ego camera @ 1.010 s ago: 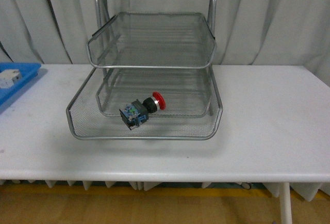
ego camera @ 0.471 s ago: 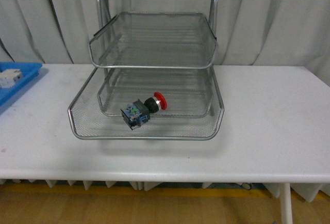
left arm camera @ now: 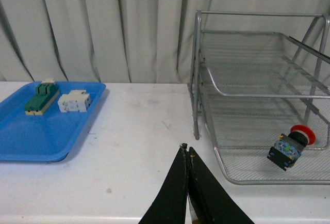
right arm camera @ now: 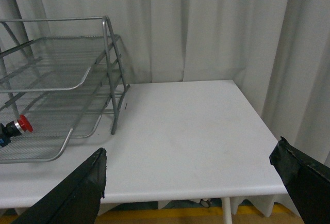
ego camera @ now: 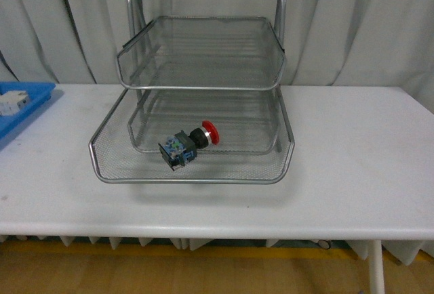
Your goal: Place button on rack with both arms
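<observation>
Rack (ego camera: pixel 279 36) mid-table. Front of bottom tier (ego camera: pixel 190 181), where button (ego camera: pixel 186 143) lies, open from above; upper tier (ego camera: pixel 200 89) overhangs its rear. Table (ego camera: pixel 352 152) bare right of rack. Blue tray (ego camera: pixel 41 94) occupies far left.

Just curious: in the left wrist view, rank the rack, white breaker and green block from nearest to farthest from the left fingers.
1. The rack: its corner post stands just beyond the left fingers.
2. The white breaker: in the blue tray, on the side toward the rack.
3. The green block: same tray, beside the breaker, on its side away from the rack.
</observation>
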Tool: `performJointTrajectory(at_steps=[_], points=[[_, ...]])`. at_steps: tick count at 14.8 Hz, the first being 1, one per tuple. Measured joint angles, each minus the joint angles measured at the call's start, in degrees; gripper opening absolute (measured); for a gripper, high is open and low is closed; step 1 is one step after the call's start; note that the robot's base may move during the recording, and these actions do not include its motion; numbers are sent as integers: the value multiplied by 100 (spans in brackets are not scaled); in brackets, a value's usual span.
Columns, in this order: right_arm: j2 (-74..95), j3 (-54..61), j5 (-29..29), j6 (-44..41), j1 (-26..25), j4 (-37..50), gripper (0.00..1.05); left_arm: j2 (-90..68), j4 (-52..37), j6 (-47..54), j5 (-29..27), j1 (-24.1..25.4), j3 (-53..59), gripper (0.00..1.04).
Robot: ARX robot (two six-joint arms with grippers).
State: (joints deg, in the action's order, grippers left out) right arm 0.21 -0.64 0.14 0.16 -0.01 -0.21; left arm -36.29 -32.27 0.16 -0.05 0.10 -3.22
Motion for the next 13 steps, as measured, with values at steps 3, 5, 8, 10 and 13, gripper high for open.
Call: performJointTrajectory(at_steps=[3, 5, 8, 10, 13], points=[[0, 0, 0, 0, 0, 0, 98, 400, 22, 0, 0, 0, 264, 2], [0, 0, 0, 0, 0, 0, 98, 841, 494, 0, 0, 0, 271, 2], [0, 0, 0, 0, 0, 0, 98, 1408, 1027, 0, 2, 0, 271, 2], [0, 0, 0, 0, 0, 0, 98, 1705, 1303, 0, 2, 0, 271, 2], [0, 0, 0, -2, 0, 0, 98, 2138, 1742, 0, 2, 0, 271, 2]])
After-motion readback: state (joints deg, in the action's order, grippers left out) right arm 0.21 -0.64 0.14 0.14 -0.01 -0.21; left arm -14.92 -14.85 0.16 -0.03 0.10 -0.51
